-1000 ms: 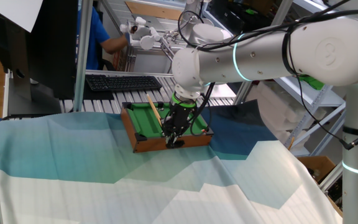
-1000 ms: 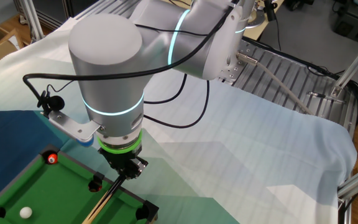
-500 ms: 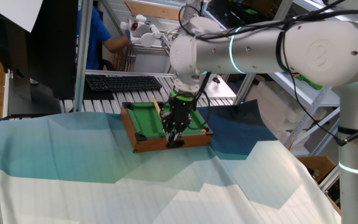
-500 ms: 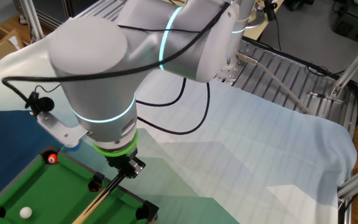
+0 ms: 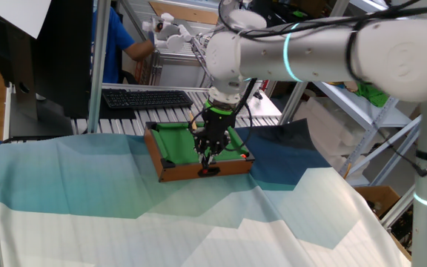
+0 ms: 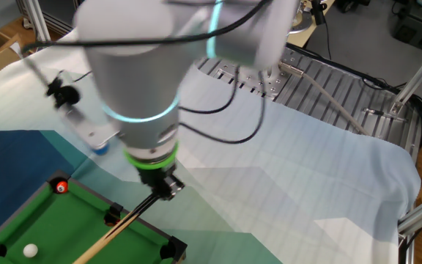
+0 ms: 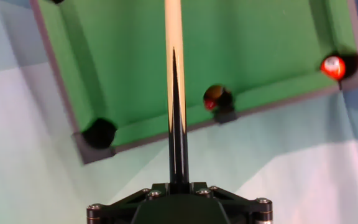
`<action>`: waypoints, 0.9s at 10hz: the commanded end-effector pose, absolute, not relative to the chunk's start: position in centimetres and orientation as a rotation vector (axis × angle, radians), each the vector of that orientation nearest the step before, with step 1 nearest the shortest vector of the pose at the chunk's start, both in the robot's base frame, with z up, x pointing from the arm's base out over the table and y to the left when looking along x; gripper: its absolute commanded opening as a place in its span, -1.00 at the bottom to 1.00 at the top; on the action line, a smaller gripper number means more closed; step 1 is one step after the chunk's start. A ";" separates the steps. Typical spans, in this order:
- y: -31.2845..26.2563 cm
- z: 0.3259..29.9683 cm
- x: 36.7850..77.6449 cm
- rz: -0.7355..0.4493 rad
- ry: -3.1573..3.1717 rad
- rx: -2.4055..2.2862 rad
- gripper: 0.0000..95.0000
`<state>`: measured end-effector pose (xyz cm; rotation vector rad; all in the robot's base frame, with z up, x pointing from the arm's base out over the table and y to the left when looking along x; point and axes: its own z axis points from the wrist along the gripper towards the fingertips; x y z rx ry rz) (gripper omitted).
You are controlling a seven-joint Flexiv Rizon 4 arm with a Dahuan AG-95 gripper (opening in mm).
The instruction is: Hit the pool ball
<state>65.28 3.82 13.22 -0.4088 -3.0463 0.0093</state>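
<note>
The miniature green-felt pool table (image 5: 175, 142) lies on the cloth, and it also shows in the other fixed view (image 6: 42, 220) and the hand view (image 7: 260, 37). The white pool ball (image 6: 30, 250) rests on the felt near the lower left; it is out of the hand view. A small red-orange ball (image 6: 61, 188) sits at a corner pocket (image 7: 333, 66). My gripper (image 6: 164, 185) hovers over the table's edge (image 5: 208, 152), shut on a wooden cue stick (image 6: 116, 231). The cue (image 7: 174, 56) runs straight out over the felt from the gripper (image 7: 178, 185).
A side pocket (image 7: 217, 98) lies just right of the cue and a corner pocket (image 7: 99, 132) to its left. A black keyboard (image 5: 147, 98) lies behind the table. A metal roller rack (image 6: 328, 88) borders the blue-and-white cloth (image 6: 284, 191).
The arm has risen a little and the gripper with the cue has shifted slightly up in the other fixed view. Both balls stay where they were.
</note>
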 end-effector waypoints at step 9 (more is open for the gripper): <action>6.2 13.9 62.7 0.027 -2.941 -0.857 -1.00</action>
